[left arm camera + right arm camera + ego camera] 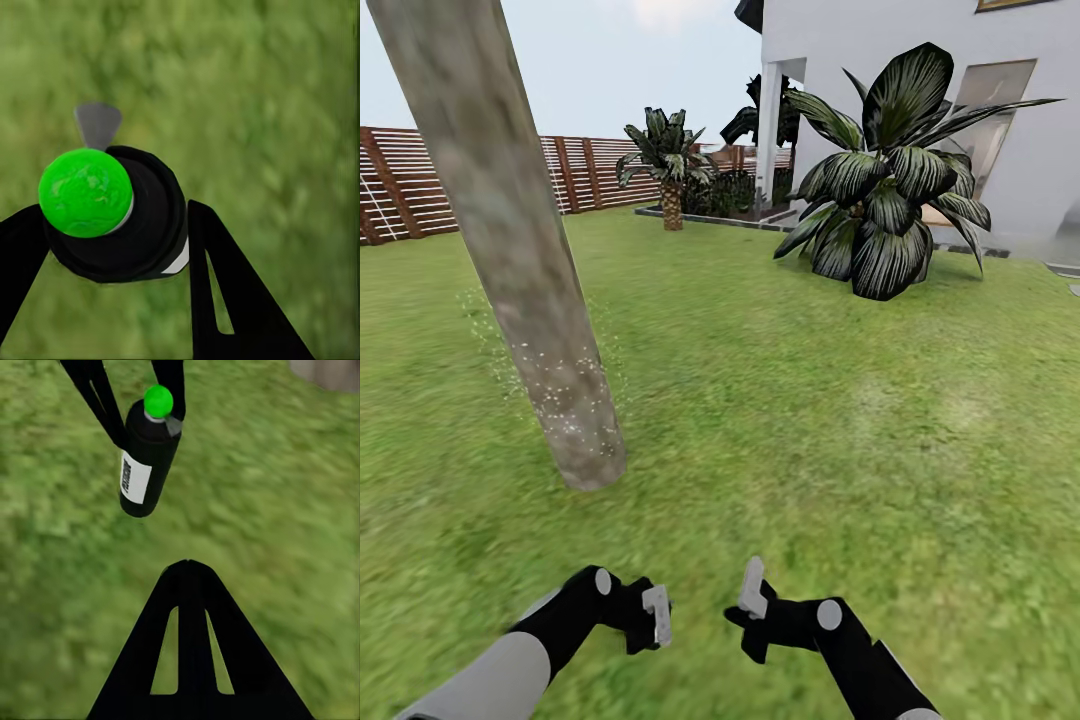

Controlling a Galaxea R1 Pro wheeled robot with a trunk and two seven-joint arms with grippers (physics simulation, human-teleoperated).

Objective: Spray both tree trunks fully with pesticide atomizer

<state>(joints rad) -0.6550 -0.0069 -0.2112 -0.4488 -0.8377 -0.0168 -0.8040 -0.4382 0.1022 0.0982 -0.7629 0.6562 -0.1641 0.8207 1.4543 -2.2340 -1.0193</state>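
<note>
**Holding the spray bottle low beside a speckled tree trunk**

Gripping a dark spray bottle (148, 461), the left gripper (112, 232) is closed around it, one black finger (225, 292) pressing each side of the bottle's body. Seen from the left wrist, the bottle is showing a bright green cap (85, 192) and a small grey nozzle tab (97, 124); from the right wrist, a white label (135, 478) is showing on its side. What is inside the bottle cannot be told, since its body is opaque. The right gripper (187, 585) is holding nothing; its fingers look drawn together, though how far they are parted cannot be told for sure. Both arms are hanging low over the grass (810, 420), the left gripper and right gripper (755, 590) near each other in the head view.

Just ahead and to the left, a thick pale tree trunk (520, 250) is leaning up out of the lawn. Fine white specks are dotting its lower part and the air around it, so spraying of this trunk looks to be under way. The upper trunk appears bare, so the next move likely calls for lifting the bottle and aiming the nozzle higher.

Farther off, a broad dark-leaved shrub (890, 180) is standing by a white house (1040, 130), a short palm (670, 165) and a slatted wooden fence (600, 170) behind.
</note>
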